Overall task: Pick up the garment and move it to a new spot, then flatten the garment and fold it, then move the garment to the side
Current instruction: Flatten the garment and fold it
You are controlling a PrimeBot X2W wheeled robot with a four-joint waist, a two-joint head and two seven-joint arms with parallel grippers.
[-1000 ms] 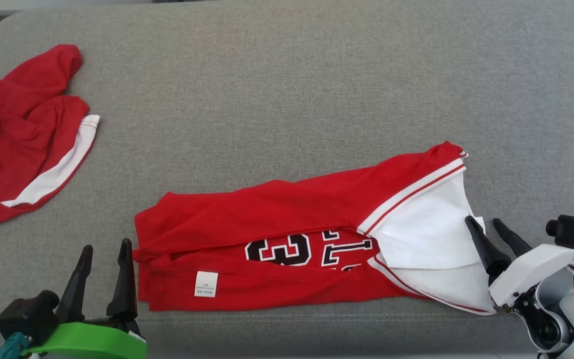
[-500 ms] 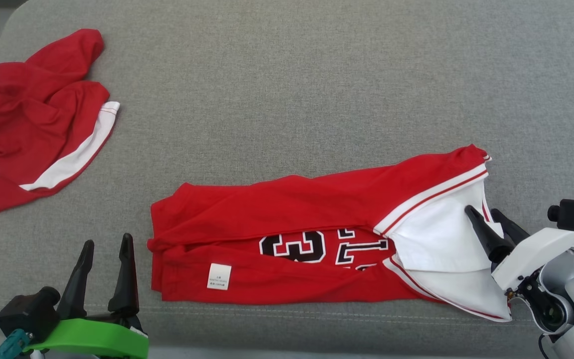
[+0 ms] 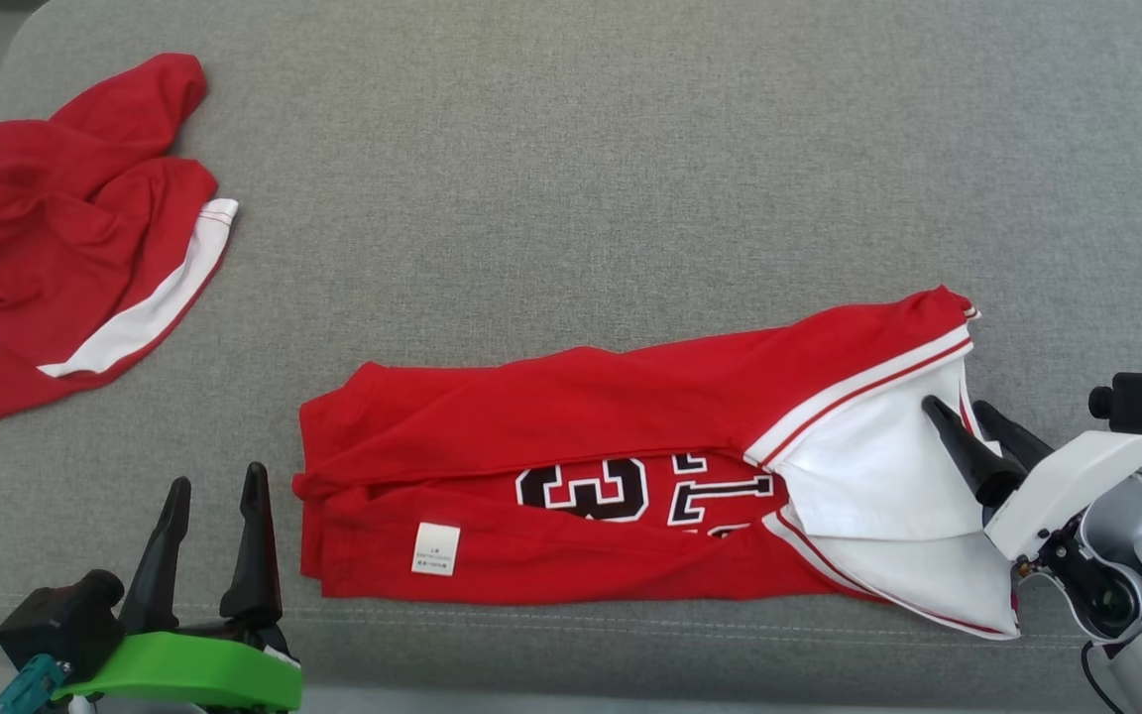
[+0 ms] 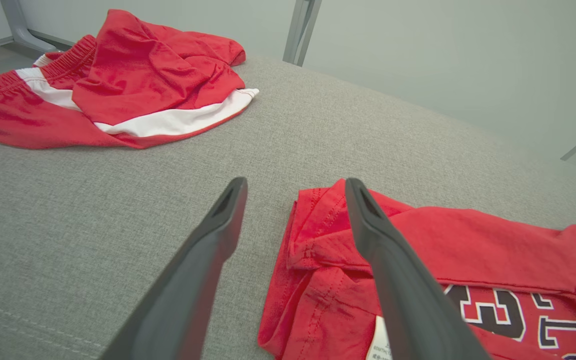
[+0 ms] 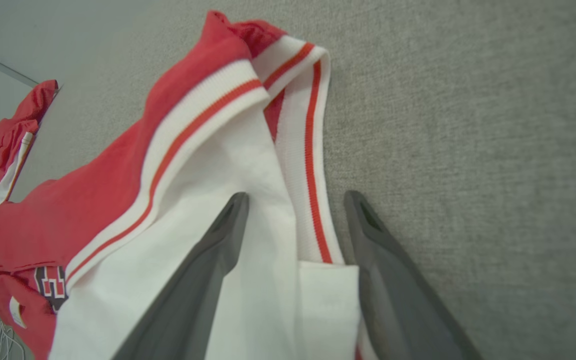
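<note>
The garment [image 3: 571,416] is a red jersey with white striped trim and black numerals, folded into a long band across the front of the grey cushion. Its hem end [image 4: 318,235] lies by my left gripper [image 3: 216,484], which stands open just left of it, one finger over the red edge in the left wrist view. My right gripper [image 3: 953,407] is open over the white end [image 5: 268,165], its fingers straddling the striped rib edge [image 5: 310,170] with nothing clamped.
A second red garment with a white stripe [image 3: 65,238] lies crumpled at the far left of the cushion [image 3: 571,149]. A metal frame post [image 4: 300,30] stands behind the cushion. The cushion's front seam [image 3: 630,620] runs just below the jersey.
The head camera shifted, so the whole scene slid right in the picture. The right gripper moved slightly along the white end. The left gripper stayed put.
</note>
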